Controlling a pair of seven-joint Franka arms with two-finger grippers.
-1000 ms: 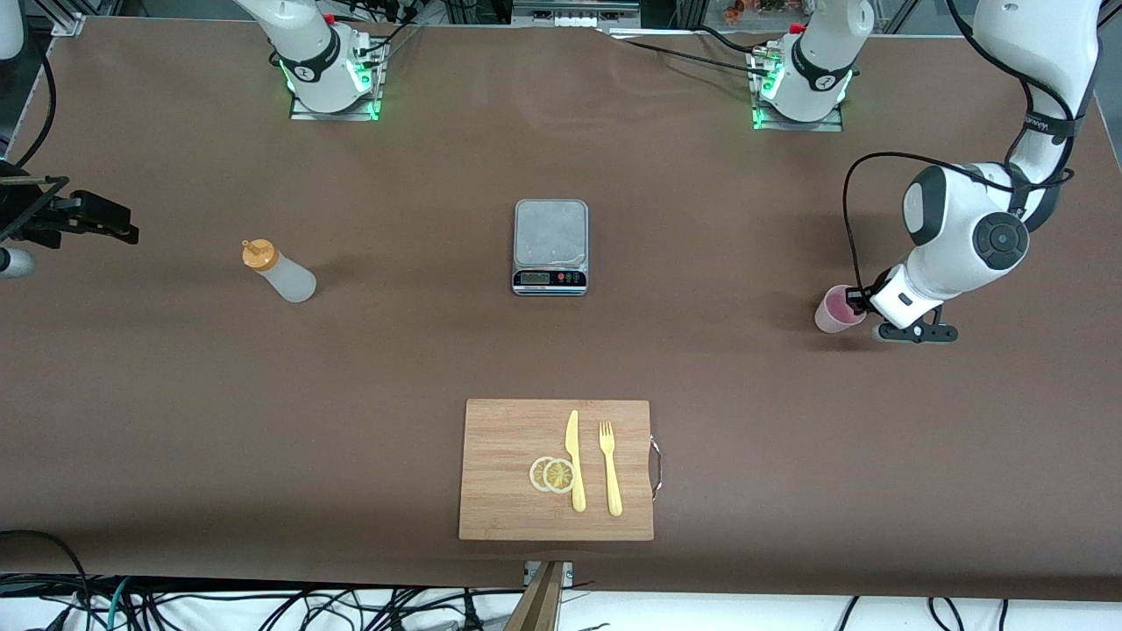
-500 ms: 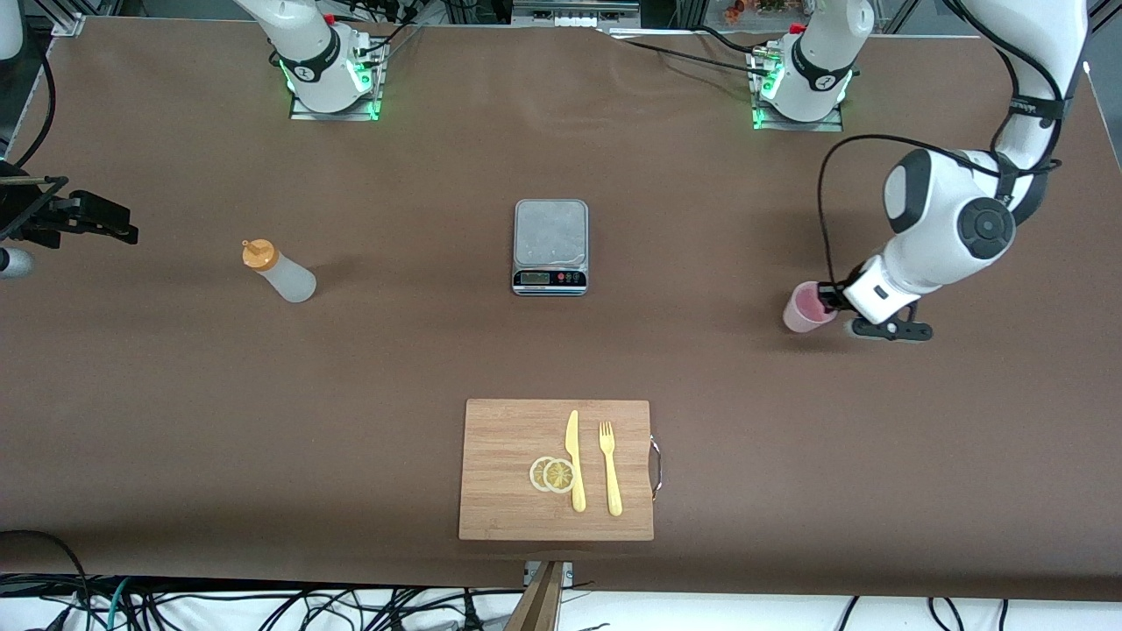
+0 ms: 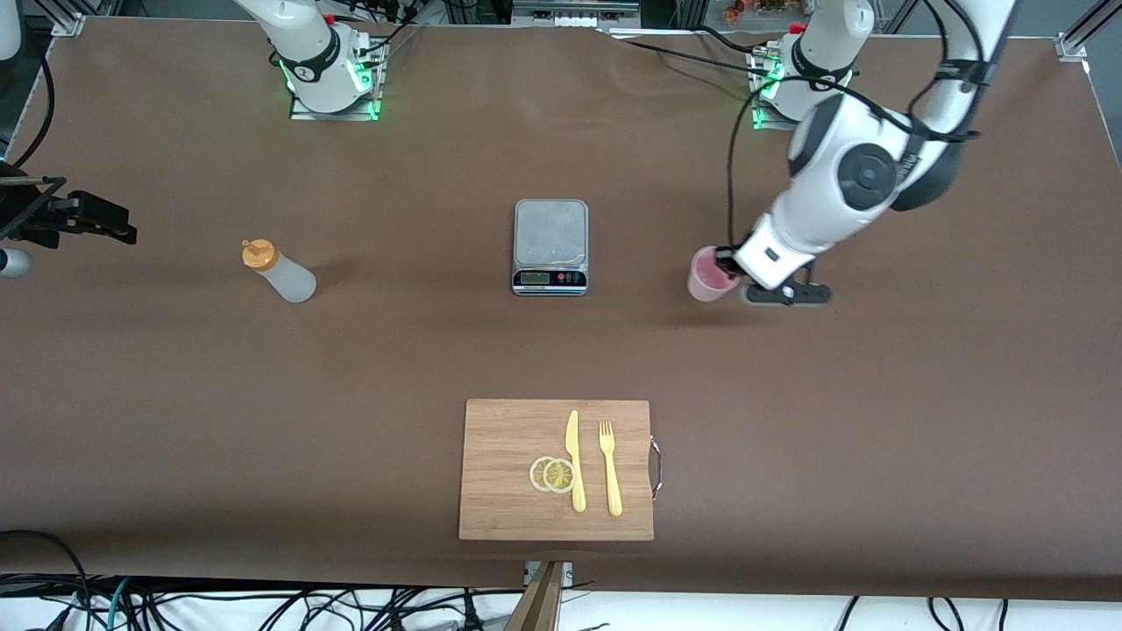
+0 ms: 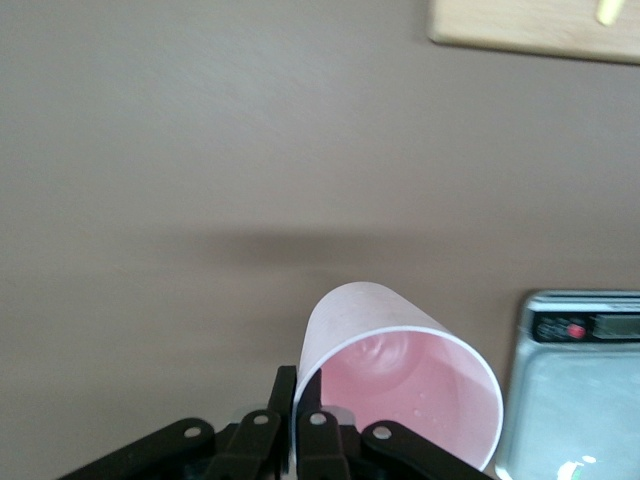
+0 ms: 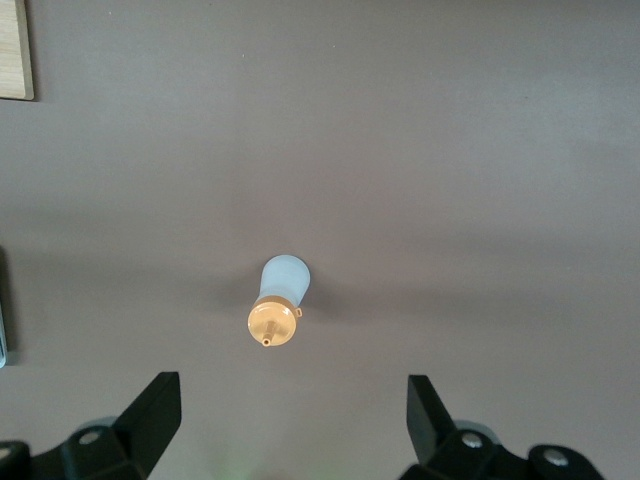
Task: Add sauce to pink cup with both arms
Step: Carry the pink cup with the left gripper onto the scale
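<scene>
The small pale pink plastic tumbler (image 3: 706, 276), tapered and without a handle, is held upright above the brown bench (image 3: 351, 368), beside the scale toward the left arm's end. The left tool (image 4: 297, 425) has its fingers pressed together on the tumbler's rim wall, one finger inside and one outside, as the left wrist view shows. The tumbler's inside shows a few droplets.

The translucent whitish plastic squeeze bottle with an orange nozzle cap (image 3: 279, 272) stands upright on the bench, well apart from the tumbler, toward the right arm's end. The right tool (image 5: 290, 415) hangs over the bench near the bottle with its fingers spread wide, gripping nothing; the right arm waits.

A silver digital kitchen scale with a dark display strip (image 3: 550, 246) sits on the bench between bottle and tumbler. Nearer to the front camera lies a rectangular wooden cutting board (image 3: 504, 438). On it rest two yellow lemon slices (image 3: 552, 474), overlapping, a yellow plastic knife (image 3: 574, 459) just beside them, and a yellow plastic fork (image 3: 610, 467) next to the knife.
</scene>
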